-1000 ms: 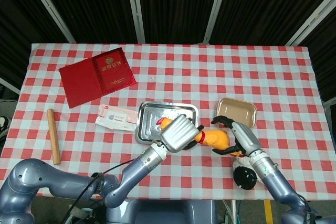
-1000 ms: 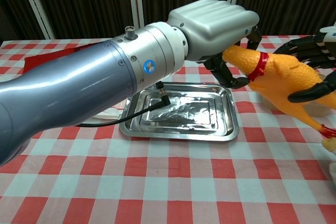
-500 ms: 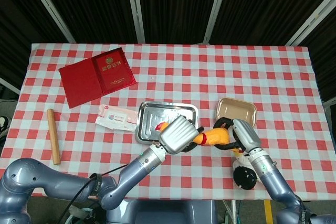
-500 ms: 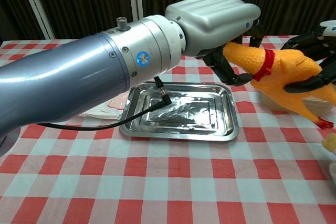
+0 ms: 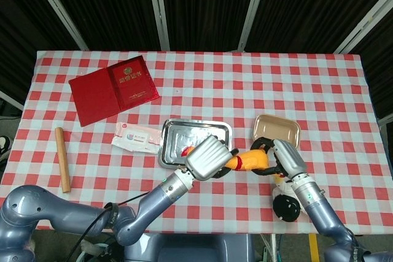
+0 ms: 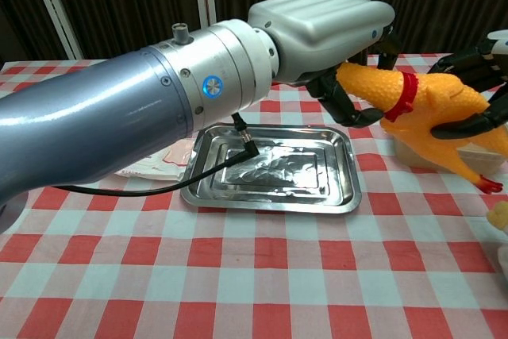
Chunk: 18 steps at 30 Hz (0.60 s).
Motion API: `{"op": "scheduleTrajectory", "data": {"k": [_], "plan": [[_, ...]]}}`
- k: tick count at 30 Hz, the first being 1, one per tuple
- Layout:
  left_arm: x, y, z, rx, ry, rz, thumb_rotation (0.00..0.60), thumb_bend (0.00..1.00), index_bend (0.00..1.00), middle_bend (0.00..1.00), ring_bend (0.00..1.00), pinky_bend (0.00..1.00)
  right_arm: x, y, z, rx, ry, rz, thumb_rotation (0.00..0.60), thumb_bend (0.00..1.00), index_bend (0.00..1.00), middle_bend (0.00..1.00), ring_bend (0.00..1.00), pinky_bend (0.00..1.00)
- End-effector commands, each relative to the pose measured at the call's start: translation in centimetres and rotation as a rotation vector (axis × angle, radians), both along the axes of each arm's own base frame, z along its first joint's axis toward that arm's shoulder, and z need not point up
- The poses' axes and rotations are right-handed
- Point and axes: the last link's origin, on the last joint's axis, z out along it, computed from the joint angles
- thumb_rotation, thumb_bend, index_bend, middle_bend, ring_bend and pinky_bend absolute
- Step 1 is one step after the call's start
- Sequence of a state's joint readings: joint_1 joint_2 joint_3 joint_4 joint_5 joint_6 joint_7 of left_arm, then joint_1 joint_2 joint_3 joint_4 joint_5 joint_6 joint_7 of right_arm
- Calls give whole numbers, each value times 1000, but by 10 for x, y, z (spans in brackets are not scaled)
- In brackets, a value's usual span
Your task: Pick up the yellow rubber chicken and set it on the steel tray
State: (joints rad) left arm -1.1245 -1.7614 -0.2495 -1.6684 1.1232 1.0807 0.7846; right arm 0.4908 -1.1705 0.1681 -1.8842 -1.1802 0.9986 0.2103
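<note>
The yellow rubber chicken (image 6: 425, 113) is in the air, above the tabletop (image 6: 262, 291) and just to the right of the steel tray (image 6: 272, 194), and both hands are on it. The right hand (image 6: 480, 85) has its dark fingers wrapped around the body of the chicken, but is still closing, so the left hand carries the weight. The left hand (image 6: 329, 25) is at the head end, with its fingers curled around the head and neck near the red collar; it grips there, though its pale back covers the contact in the head view. The tray lies flat and nothing is in it except reflections. Behind the chicken a small tan dish (image 5: 277, 131) stands on the tabletop, and further left lie a wipes packet (image 5: 136, 136), a red booklet (image 5: 114, 90) and a wooden stick (image 5: 61, 159). The step in hand seems to be a handover or a carry with both hands, after the pick-up and before the placing. The next move calls for closing the right hand firmly on the chicken's body, so that the left can let go, then bringing the chicken to the left until it hangs over the middle of the tray, lowering it, and only then opening the fingers. If one hand lets go too early, the soft toy may swing or slip, so the holding hand needs a firm grip first.
</note>
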Motion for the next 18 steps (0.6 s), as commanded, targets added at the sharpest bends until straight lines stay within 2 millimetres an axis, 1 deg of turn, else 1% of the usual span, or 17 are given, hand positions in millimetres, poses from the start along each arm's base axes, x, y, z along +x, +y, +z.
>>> {"op": "scheduleTrajectory", "data": {"k": [1, 3, 5, 10, 14, 18], "plan": [[0, 2, 0, 18, -1, -5, 600, 751, 762, 765, 649, 716, -2, 2, 1, 37, 10, 23, 600, 425, 323, 358, 342, 431], [0, 4, 0, 26, 0, -6, 600, 750, 762, 766, 649, 716, -2, 3, 2, 51, 16, 34, 600, 328, 202, 265, 250, 351], [-1, 5, -2, 30, 0, -1, 600, 750, 763, 766, 649, 716, -2, 3, 3, 62, 19, 40, 600, 283, 150, 223, 210, 315], [-1, 9, -4, 40, 2, 5, 600, 751, 763, 767, 649, 716, -1, 3, 6, 72, 18, 49, 600, 273, 85, 189, 174, 279], [-2, 9, -5, 40, -2, 9, 600, 751, 763, 767, 649, 716, -1, 4, 5, 81, 21, 51, 600, 248, 8, 139, 129, 231], [-1, 8, -6, 41, -3, 4, 600, 751, 763, 767, 649, 716, -1, 4, 6, 85, 17, 52, 600, 242, 8, 130, 119, 221]]}}
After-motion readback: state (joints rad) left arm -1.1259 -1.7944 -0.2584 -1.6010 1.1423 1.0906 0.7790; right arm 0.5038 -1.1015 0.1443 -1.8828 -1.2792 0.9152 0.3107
